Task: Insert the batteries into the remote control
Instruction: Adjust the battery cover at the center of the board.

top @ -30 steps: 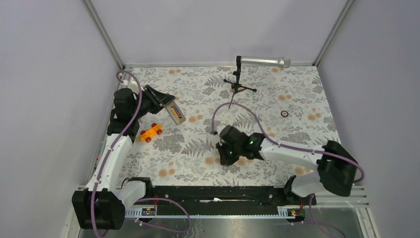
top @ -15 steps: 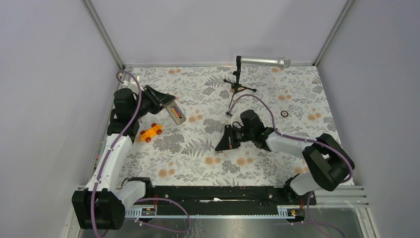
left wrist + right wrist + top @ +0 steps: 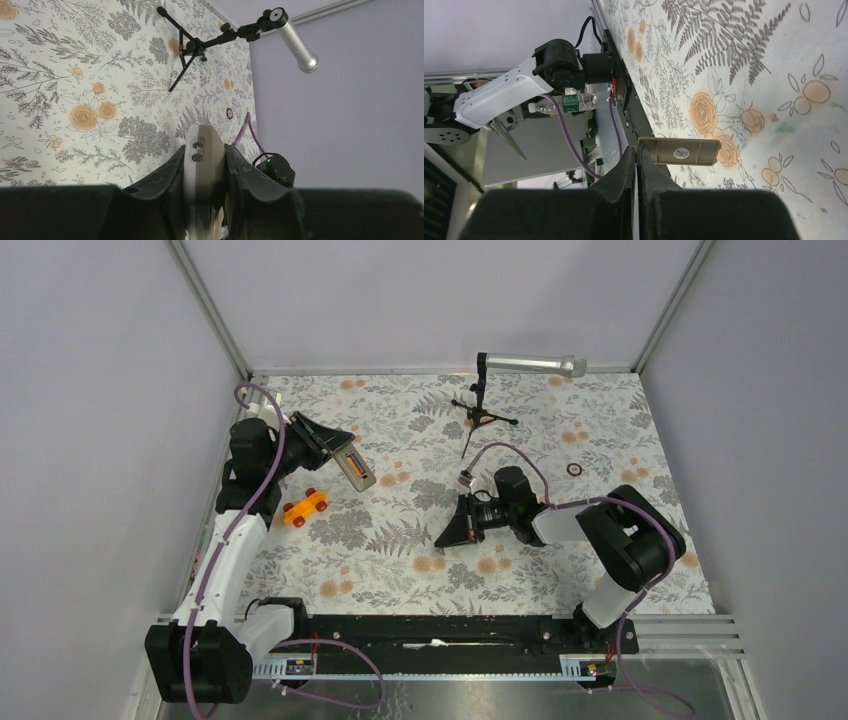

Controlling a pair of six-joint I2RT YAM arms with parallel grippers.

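My left gripper (image 3: 328,447) is shut on the white remote control (image 3: 356,469) and holds it off the table at the far left, tan recess up. Two slim batteries (image 3: 352,462), one orange and one dark purple, lie in the recess. In the left wrist view the remote's end (image 3: 202,150) sits clamped between the fingers. My right gripper (image 3: 452,531) is mid-table, tilted on its side. In the right wrist view it (image 3: 637,151) is shut on the edge of a flat tan battery cover (image 3: 679,151) with a round sticker, held above the cloth.
An orange toy car (image 3: 306,507) lies below the remote. A silver microphone on a black stand (image 3: 530,364) is at the back. A small black ring (image 3: 574,469) lies at right. The table is walled at the left, back and right.
My right arm folded back, its gripper rising off the cloth and turning to point left with the cover. The left arm and remote have not moved.
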